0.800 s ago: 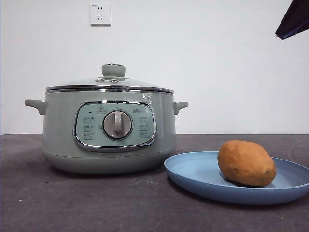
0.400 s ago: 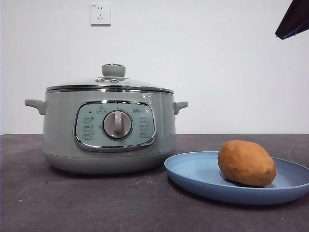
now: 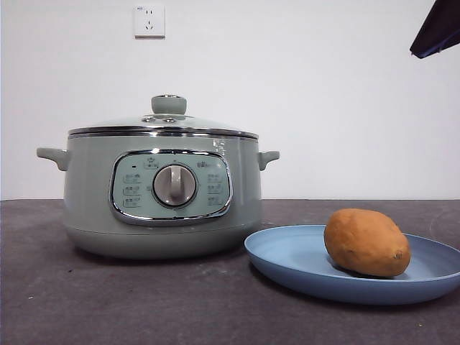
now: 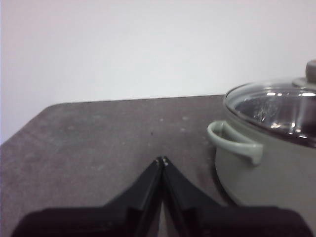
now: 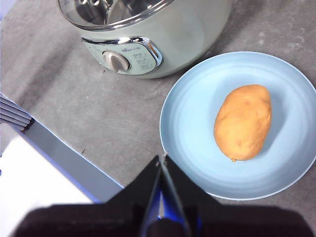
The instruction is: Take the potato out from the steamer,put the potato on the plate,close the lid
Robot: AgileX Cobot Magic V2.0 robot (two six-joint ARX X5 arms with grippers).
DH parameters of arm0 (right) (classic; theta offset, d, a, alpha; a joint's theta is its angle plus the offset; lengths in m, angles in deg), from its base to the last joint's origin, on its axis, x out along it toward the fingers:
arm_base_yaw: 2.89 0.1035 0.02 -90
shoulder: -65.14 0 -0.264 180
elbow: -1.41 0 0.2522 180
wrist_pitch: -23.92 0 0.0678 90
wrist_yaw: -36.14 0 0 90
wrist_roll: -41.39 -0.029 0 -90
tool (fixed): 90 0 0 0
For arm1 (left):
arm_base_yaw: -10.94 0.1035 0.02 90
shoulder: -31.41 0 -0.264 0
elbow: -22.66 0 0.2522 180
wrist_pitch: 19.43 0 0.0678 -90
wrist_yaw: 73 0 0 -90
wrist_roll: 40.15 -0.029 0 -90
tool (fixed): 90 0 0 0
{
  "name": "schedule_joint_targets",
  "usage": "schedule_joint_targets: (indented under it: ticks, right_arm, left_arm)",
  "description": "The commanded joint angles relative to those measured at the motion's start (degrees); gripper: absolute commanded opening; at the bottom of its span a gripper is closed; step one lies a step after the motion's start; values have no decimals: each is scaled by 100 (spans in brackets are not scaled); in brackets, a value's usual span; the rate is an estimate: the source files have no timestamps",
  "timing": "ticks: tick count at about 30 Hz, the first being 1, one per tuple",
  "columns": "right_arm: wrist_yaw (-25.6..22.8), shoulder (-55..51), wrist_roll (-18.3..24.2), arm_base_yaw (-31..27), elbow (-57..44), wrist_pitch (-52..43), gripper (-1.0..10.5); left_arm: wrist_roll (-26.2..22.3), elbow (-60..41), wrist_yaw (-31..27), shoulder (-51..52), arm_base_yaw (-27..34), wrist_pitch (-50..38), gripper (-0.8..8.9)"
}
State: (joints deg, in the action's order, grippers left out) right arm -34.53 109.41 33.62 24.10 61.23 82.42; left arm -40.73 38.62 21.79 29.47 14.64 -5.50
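Observation:
The orange-brown potato (image 3: pixel 366 242) (image 5: pixel 243 121) lies on the blue plate (image 3: pixel 287 255) (image 5: pixel 192 113), to the right of the pale green steamer (image 3: pixel 162 190) (image 5: pixel 163 34) (image 4: pixel 266 168). The glass lid (image 3: pixel 164 123) (image 4: pixel 276 103) with its green knob (image 3: pixel 169 104) sits shut on the steamer. My left gripper (image 4: pixel 161 160) is shut and empty, low over the table beside the steamer's side handle (image 4: pixel 232 143). High above the plate's near edge hovers my right gripper (image 5: pixel 163 157), shut and empty; a dark arm tip (image 3: pixel 437 29) shows at the front view's top right corner.
A white wall socket (image 3: pixel 149 21) is on the wall behind the steamer. The dark grey table (image 3: pixel 144 302) runs out to the left of the steamer. A white and blue box edge (image 5: pixel 54 168) lies near the table's front in the right wrist view.

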Motion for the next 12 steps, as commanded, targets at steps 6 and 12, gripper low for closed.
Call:
schedule_joint_targets:
  ticks: [6,12]
  right_arm:
    - [-17,-7,-26,7,20,-24,1]
    - [-17,-7,-26,7,20,-24,1]
  left_arm:
    - [166,-201,-35,184,13,476,-3]
    - [212,-201,-35,184,13,1060,-3]
